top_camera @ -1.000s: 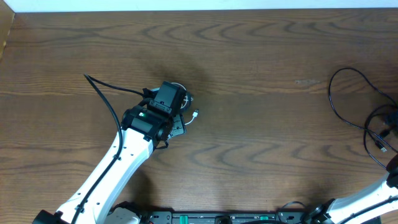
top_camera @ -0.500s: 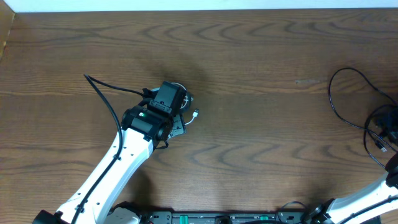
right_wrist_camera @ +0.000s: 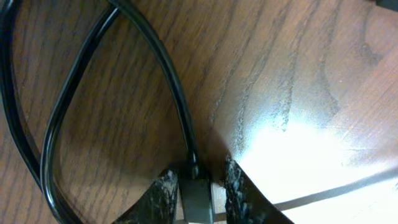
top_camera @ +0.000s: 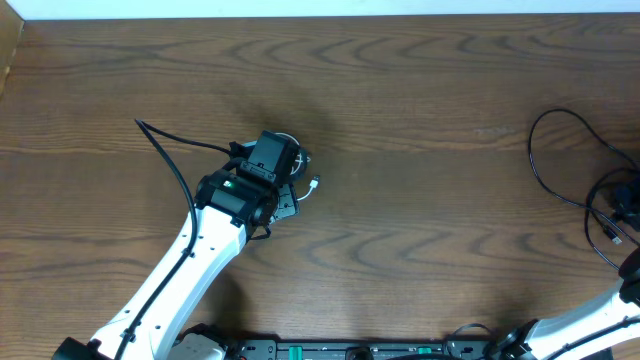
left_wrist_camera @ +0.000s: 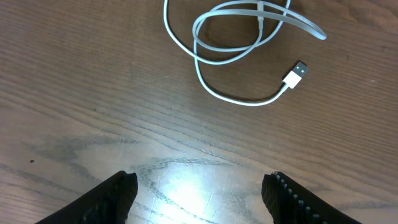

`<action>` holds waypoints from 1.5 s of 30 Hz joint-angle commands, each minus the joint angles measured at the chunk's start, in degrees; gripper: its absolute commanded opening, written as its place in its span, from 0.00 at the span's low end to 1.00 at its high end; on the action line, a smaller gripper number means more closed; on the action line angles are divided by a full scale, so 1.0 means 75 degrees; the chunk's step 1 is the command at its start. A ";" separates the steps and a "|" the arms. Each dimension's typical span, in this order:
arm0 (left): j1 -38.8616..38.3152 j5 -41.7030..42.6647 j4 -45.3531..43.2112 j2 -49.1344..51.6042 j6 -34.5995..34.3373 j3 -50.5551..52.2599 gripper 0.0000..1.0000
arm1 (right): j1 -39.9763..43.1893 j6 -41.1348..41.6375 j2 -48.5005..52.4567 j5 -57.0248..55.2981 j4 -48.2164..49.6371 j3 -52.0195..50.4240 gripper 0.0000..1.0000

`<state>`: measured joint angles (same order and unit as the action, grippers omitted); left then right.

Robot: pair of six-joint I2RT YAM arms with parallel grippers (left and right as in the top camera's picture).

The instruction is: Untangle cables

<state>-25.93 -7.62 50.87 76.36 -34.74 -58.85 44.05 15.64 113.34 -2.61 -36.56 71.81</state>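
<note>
Black cable (right_wrist_camera: 180, 106) is now between the closing jaws of the right gripper (right_wrist_camera: 198, 186): in the right wrist view the two fingers close in on either side of the cord's thicker plug end. The rest of the cord runs away ahead of the gripper and bends back in a long loop on its left side. That closing is the fresh change, since a moment earlier these jaws stood wider. In the overhead view the strands at the far right edge of the desk (top_camera: 420, 90) have shifted only slightly, so the cord looks almost gripped but, by my judgement, not yet pulled. The left gripper (left_wrist_camera: 202, 193) has not moved over the same span: its fingers stay spread wide, holding nothing, above bare wood. The white cable (left_wrist_camera: 242, 37) lies ahead of it, clear of the fingertips, in a couple of loose overlapping loops with its plug (left_wrist_camera: 297, 71) free at the front right. The two cords lie well apart, so each seems to need only its own loops drawn out, and the right side looks ready to begin
</note>
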 commanded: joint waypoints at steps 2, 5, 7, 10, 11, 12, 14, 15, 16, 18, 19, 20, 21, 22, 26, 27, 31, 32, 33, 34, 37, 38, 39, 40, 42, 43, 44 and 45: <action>0.0020 -0.0017 0.0035 -0.0064 -0.0076 -0.0052 0.70 | -0.0035 0.0070 0.0163 0.0230 -0.0041 -0.0262 0.14; 0.0020 -0.0017 0.0035 -0.0064 -0.0076 -0.0052 0.70 | -0.0035 0.0204 0.0163 0.0230 -0.0038 -0.0262 0.11; 0.0020 -0.0017 0.0035 -0.0064 -0.0076 -0.0052 0.70 | -0.0035 0.0204 0.0163 0.0230 -0.0023 -0.0254 0.08; 0.0020 -0.0017 0.0035 -0.0064 -0.0076 -0.0052 0.70 | -0.0029 0.0198 0.0122 0.0230 -0.0152 0.0093 0.01; 0.0020 -0.0017 0.0035 -0.0064 -0.0076 -0.0052 0.70 | -0.0029 0.0198 0.0082 0.0230 -0.0251 0.0227 0.01; 0.0020 -0.0020 0.0029 -0.0064 -0.0076 -0.0052 0.70 | -0.0020 0.0198 -0.0032 0.0227 -0.0548 0.0624 0.01; 0.0020 -0.0020 -0.0006 -0.0064 -0.0076 -0.0052 0.70 | -0.0015 0.0198 -0.0210 0.0230 -0.1011 0.1239 0.01; 0.0020 -0.0017 -0.0020 -0.0064 -0.0076 -0.0052 0.70 | -0.0012 0.0201 -0.0321 0.0230 -0.1279 0.1559 0.01; 0.0020 -0.0020 -0.0044 -0.0064 -0.0076 -0.0052 0.70 | -0.0006 0.0198 -0.0460 0.0184 -0.1597 0.1941 0.01; 0.0020 -0.0020 -0.0085 -0.0064 -0.0073 -0.0052 0.70 | 0.0020 0.0201 -0.0749 -0.0044 -0.2107 0.2573 0.01; 0.0020 -0.0020 -0.0085 -0.0064 -0.0073 -0.0052 0.70 | 0.0029 0.0204 -0.0930 -0.0236 -0.2326 0.2859 0.01; 0.0020 -0.0020 -0.0085 -0.0064 -0.0073 -0.0052 0.70 | 0.0032 0.0207 -0.1070 -0.0431 -0.2463 0.3019 0.01; 0.0020 -0.0020 -0.0085 -0.0064 -0.0073 -0.0052 0.70 | 0.0029 0.0230 -0.1241 -0.0664 -0.2565 0.3139 0.01; 0.0020 -0.0020 -0.0085 -0.0064 -0.0073 -0.0052 0.70 | 0.0032 0.0277 -0.1486 -0.1008 -0.2632 0.3182 0.01; 0.0020 -0.0017 -0.0082 -0.0064 -0.0073 -0.0052 0.70 | 0.0128 0.0839 -0.2078 -0.2127 -0.3520 0.3182 0.01; 0.0020 -0.0015 -0.0082 -0.0064 -0.0073 -0.0052 0.70 | 0.0163 0.1201 -0.2157 -0.2541 -0.3940 0.3182 0.01; 0.0020 -0.0015 -0.0082 -0.0064 -0.0073 -0.0052 0.70 | 0.0452 0.2562 -0.2241 -0.3232 -0.5453 0.3171 0.01; 0.0020 -0.0015 -0.0082 -0.0064 -0.0073 -0.0052 0.70 | 0.0589 0.3232 -0.2241 -0.3191 -0.5826 0.3147 0.01; 0.0020 -0.0015 -0.0082 -0.0064 -0.0073 -0.0052 0.70 | 0.0638 0.3474 -0.2241 -0.3171 -0.5945 0.3133 0.01; 0.0020 -0.0015 -0.0082 -0.0064 -0.0073 -0.0052 0.70 | 0.0796 0.4237 -0.2241 -0.3112 -0.6289 0.3045 0.01; 0.0020 -0.0015 -0.0082 -0.0064 -0.0073 -0.0052 0.70 | 0.0935 0.4873 -0.2241 -0.3019 -0.6350 0.2751 0.01; 0.0020 -0.0017 -0.0087 -0.0064 -0.0073 -0.0052 0.70 | 0.0959 0.4975 -0.2241 -0.2932 -0.6301 0.2605 0.01; 0.0020 -0.0017 -0.0096 -0.0064 -0.0073 -0.0052 0.70 | 0.0973 0.5062 -0.2241 -0.2798 -0.6242 0.2425 0.01; 0.0020 -0.0015 -0.0105 -0.0064 -0.0073 -0.0052 0.70 | 0.0970 0.5176 -0.2241 -0.2611 -0.6181 0.2288 0.01; 0.0020 -0.0015 -0.0111 -0.0064 -0.0076 -0.0052 0.70 | 0.0962 0.5231 -0.2238 -0.1690 -0.5747 0.1836 0.01; 0.0020 -0.0015 -0.0111 -0.0064 -0.0076 -0.0052 0.70 | 0.0965 0.5228 -0.2238 -0.1437 -0.5592 0.1737 0.01; 0.0020 -0.0015 -0.0108 -0.0064 -0.0073 -0.0052 0.70 | 0.0965 0.5228 -0.2238 -0.1128 -0.5365 0.1588 0.01; 0.0020 -0.0012 -0.0108 -0.0064 -0.0073 -0.0052 0.70 | 0.0962 0.5228 -0.2238 -0.0962 -0.5184 0.1515 0.01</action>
<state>-25.93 -7.62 49.93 76.36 -34.74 -58.85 51.16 52.01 96.75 -17.43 -77.93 85.41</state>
